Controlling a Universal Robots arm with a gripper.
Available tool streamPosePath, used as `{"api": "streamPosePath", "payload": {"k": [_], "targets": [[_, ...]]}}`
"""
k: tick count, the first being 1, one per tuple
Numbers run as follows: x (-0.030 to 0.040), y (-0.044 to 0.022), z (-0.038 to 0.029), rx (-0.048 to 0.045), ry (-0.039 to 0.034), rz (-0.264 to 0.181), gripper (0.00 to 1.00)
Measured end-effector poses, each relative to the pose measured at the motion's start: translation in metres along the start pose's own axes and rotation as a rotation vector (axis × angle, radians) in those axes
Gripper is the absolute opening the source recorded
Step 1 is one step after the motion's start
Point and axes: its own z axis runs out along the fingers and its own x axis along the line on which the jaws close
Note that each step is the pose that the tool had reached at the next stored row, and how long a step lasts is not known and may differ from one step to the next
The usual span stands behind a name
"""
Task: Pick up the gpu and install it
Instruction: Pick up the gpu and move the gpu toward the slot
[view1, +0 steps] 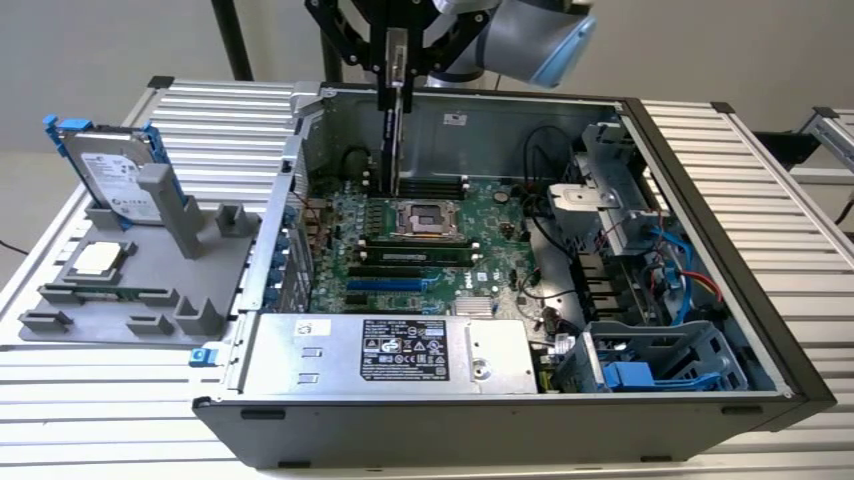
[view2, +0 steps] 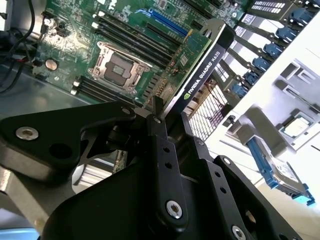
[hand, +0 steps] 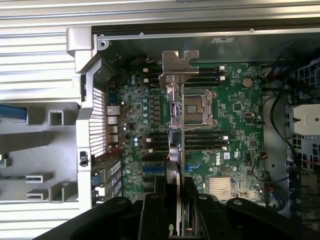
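You see the slatted table carrying the open computer case, whose motherboard lies face up. The near part of the board is hidden behind the power supply. At the exterior view's left sits a grey fixture with a hard drive standing upright in it.

The gpu hangs edge-on over the board. In the exterior view its lower end shows just above the processor socket. You cannot tell from any view whether it touches the board or a slot. In the first wrist view its silver bracket points away from the camera.

The gripper is clamped onto the card's two flat faces and covers that end of it. The arm above is cut off by the exterior view's top edge.
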Motion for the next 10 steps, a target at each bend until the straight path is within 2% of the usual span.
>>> {"api": "streamPosePath", "payload": {"k": [10], "targets": [[-0.0048, 0.0003, 0.0000, 0.0000, 0.0000, 0.000, 0.00]]}}
